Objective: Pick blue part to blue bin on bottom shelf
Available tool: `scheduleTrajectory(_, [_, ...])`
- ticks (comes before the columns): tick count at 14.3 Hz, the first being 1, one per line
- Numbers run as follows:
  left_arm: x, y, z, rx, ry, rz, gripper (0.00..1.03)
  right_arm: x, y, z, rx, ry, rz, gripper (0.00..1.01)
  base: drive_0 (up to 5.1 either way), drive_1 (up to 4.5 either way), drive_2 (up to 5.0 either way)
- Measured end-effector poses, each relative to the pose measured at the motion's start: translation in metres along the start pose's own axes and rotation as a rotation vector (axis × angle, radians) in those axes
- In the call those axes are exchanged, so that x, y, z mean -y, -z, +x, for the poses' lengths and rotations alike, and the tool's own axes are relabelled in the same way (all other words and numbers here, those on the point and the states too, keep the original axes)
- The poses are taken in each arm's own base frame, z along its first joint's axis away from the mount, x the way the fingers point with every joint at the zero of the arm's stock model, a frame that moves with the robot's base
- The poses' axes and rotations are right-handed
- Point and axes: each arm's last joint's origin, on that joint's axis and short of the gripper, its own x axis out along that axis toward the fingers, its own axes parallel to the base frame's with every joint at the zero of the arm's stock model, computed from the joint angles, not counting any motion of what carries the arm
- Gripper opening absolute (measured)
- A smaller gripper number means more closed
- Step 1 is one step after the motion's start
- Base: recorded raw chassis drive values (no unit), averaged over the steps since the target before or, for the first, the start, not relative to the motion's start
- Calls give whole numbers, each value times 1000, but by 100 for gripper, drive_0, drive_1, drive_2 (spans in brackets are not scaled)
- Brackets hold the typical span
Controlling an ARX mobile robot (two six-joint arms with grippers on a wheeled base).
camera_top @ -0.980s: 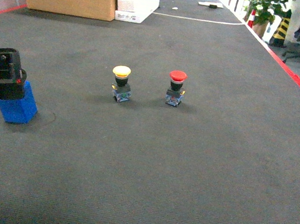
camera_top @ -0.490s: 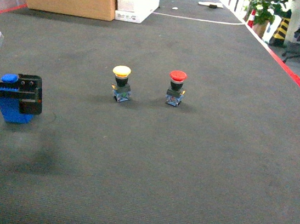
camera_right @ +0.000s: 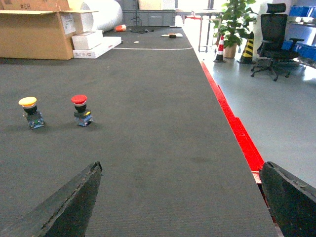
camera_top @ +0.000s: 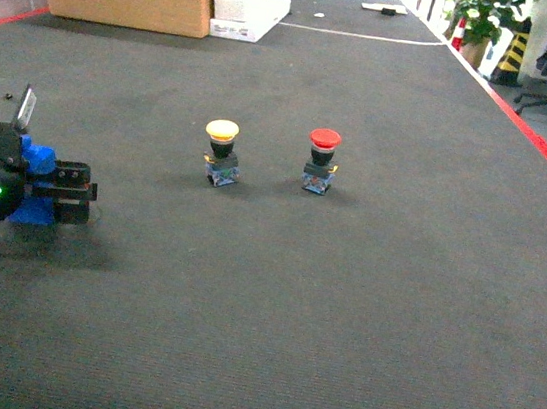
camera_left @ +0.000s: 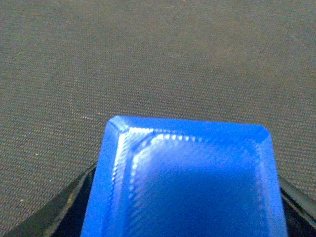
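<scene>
Step in hand, as judged: blue part [camera_top: 35, 159] is being gripped, transport not yet begun. Left claw [camera_top: 65, 193] is closing on the blue part at the far left of the tabletop [camera_top: 361, 307]; in the left wrist view the part [camera_left: 185, 182] is seen filling the space between the jaws, its underside apparently still on the mat. Right claw [camera_right: 182, 197] is released, jaws wide apart, nothing held. Yellow button [camera_top: 220, 152] and red button [camera_top: 321, 159] are left standing mid-tabletop, well apart from the grasp. Blue bin and bottom shelf are apparently in view beyond the chair. Next move likely calls for a lift, then the base is turned toward the shelf.
</scene>
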Motion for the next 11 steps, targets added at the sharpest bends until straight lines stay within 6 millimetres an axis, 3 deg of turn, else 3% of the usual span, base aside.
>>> scheduleTrajectory(3, [-3, -7, 0, 44, 5, -12, 48, 0, 0, 0, 0, 0, 0, 98, 0, 0, 0])
scheduleTrajectory(9, [-8, -8, -30, 89, -9, -52, 44, 0, 0, 0, 0, 0, 0, 98, 0, 0, 0])
scheduleTrajectory(11, [-8, -19, -76, 216, -36, -38, 44, 0, 0, 0, 0, 0, 0, 98, 0, 0, 0])
